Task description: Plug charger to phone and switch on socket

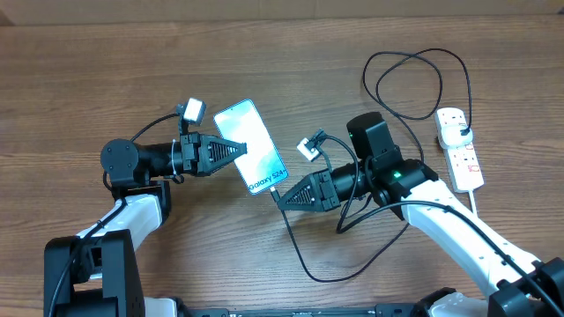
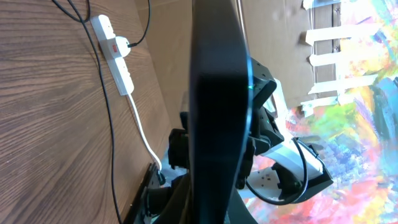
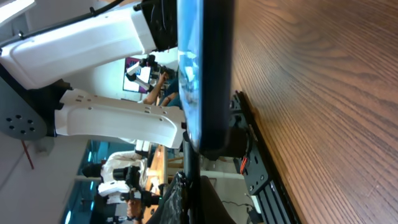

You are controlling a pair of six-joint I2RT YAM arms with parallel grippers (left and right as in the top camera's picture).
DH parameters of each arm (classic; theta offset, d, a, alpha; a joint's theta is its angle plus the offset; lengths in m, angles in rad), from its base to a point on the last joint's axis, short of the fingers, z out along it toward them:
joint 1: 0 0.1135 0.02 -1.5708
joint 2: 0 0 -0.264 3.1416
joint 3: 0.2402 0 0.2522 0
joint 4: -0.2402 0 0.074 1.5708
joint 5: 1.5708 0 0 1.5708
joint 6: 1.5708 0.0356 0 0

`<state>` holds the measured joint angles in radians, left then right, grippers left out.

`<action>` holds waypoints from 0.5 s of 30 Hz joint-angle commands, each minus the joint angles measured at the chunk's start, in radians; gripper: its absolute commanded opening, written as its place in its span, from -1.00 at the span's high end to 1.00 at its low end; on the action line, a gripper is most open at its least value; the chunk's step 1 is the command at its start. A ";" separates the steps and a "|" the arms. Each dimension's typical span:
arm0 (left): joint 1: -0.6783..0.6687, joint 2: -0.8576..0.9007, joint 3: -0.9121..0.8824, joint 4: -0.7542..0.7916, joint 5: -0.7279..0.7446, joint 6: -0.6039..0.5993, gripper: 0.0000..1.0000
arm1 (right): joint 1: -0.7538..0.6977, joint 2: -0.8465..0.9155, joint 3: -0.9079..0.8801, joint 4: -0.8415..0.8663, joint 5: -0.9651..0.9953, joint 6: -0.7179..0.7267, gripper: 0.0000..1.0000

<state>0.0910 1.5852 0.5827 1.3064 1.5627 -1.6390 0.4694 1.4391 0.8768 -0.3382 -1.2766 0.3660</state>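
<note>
Over the middle of the desk [image 1: 88, 62], the left tool [image 1: 239, 151] pinches the phone [image 1: 261, 157] aloft, presenting its port to the right tool [image 1: 281, 195], clamped on the charger [image 1: 291, 236]; the socket [image 1: 463, 158] lies near the right edge.

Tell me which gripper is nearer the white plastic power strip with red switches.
Right. The right gripper, at the lower end of the slim light-screened smartphone, lies toward the white power strip; the left gripper grips the phone's far edge, farther off.
</note>
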 commanded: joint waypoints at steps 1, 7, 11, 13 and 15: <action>0.000 -0.002 0.023 0.011 0.016 0.031 0.92 | 0.010 -0.004 0.007 0.022 0.006 -0.003 0.92; 0.000 -0.002 0.023 0.011 0.016 0.031 0.92 | 0.009 -0.004 0.007 0.026 0.038 0.005 0.92; 0.000 -0.002 0.023 0.011 0.016 0.030 0.92 | 0.009 -0.004 0.007 0.018 0.060 0.005 0.92; 0.000 -0.002 0.023 0.011 0.016 0.031 0.92 | 0.009 -0.004 0.007 0.019 0.060 0.005 0.92; 0.000 -0.002 0.023 0.011 0.017 0.031 0.92 | 0.008 -0.004 0.007 0.019 0.060 0.005 0.93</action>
<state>0.0914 1.5852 0.5827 1.3067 1.5612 -1.6390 0.4740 1.4391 0.8768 -0.3252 -1.2373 0.3668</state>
